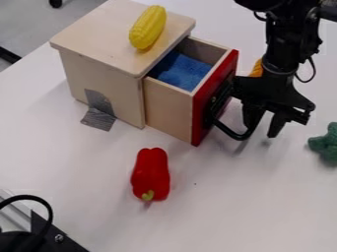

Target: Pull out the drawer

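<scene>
The gripper (pixel 264 129) hangs just right of the drawer, pointing down over the table, with its two fingers apart. One finger is at the black loop handle (pixel 230 132), and I cannot tell whether they touch. Standing partly out of the wooden box (pixel 102 66), the drawer (pixel 170 106) has a red front (pixel 214 101) facing right. Inside it lies a blue lining (pixel 180 71). Part of the handle is hidden by the finger beside it.
A yellow corn (pixel 148 27) lies on the box's top. On the white table (pixel 79 162) are a red pepper (pixel 151 172) in front of the drawer and a green object (pixel 324 143) at the right edge. An orange object (pixel 256 68) shows behind the arm. Black equipment (pixel 39 234) occupies the lower left corner.
</scene>
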`<action>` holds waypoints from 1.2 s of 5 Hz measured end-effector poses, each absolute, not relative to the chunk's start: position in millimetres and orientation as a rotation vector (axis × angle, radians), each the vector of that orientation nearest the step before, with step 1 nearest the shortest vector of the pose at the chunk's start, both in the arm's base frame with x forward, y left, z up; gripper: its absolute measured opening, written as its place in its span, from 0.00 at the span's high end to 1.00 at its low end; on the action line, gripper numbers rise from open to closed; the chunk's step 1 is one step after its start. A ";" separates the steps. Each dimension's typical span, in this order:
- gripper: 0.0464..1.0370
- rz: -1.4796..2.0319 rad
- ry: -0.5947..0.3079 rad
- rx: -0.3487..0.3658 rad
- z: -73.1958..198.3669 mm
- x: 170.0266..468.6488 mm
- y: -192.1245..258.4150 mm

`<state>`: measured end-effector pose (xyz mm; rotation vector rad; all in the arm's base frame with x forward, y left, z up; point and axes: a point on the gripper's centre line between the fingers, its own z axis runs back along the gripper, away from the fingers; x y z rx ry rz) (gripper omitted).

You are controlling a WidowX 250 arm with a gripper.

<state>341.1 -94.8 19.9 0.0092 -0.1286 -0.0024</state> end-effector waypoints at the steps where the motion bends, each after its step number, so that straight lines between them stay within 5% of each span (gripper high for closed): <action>1: 0.87 0.000 -0.118 0.010 19.2 339.1 -95.7; 2: 0.93 -0.009 -0.107 0.002 19.7 336.9 -102.2; 6: 0.90 -0.086 -0.105 -0.023 19.5 339.2 -148.6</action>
